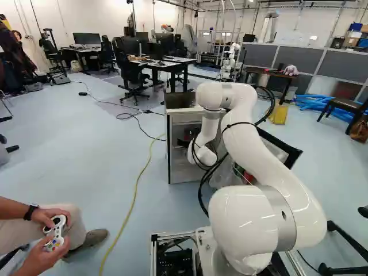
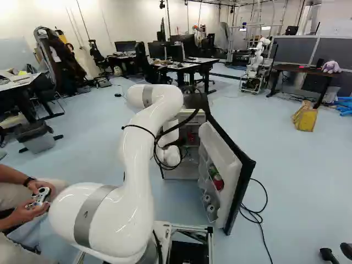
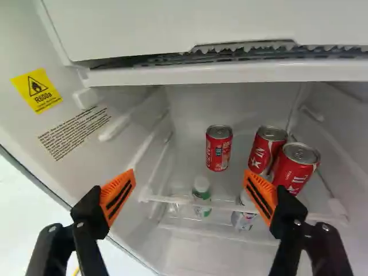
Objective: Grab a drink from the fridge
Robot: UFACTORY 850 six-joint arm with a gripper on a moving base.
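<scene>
White arm (image 1: 276, 172) closest of all, with its lowest part cut off at the foot of both base views and its wrist end hiding part of the fridge (image 1: 185, 173). That fridge has its door (image 2: 221, 157) swung open, and in the right base view the door racks carry something red (image 2: 218, 182), something green (image 2: 212, 170) and two pale round tops, too small to name. Part of the gripper (image 1: 187, 136) is a dark shape behind the wrist in the left base view, but the wrist view shows both fingers of the gripper (image 3: 188, 193) standing wide apart, with nothing held between them (the orange pads (image 3: 118, 195) are easy to spot).

Three red cans (image 3: 219, 149) stand ahead of it inside the fridge, one by itself and two close together. Of that pair, the nearer can (image 3: 296, 167) partly covers the farther one and is itself overlapped by a finger; whether they touch, I cannot tell. Two small bottles (image 3: 202, 196) are partly covered by a white rail (image 3: 181, 200), one with a green label, and beside them lies something clear, hard to make out
</scene>
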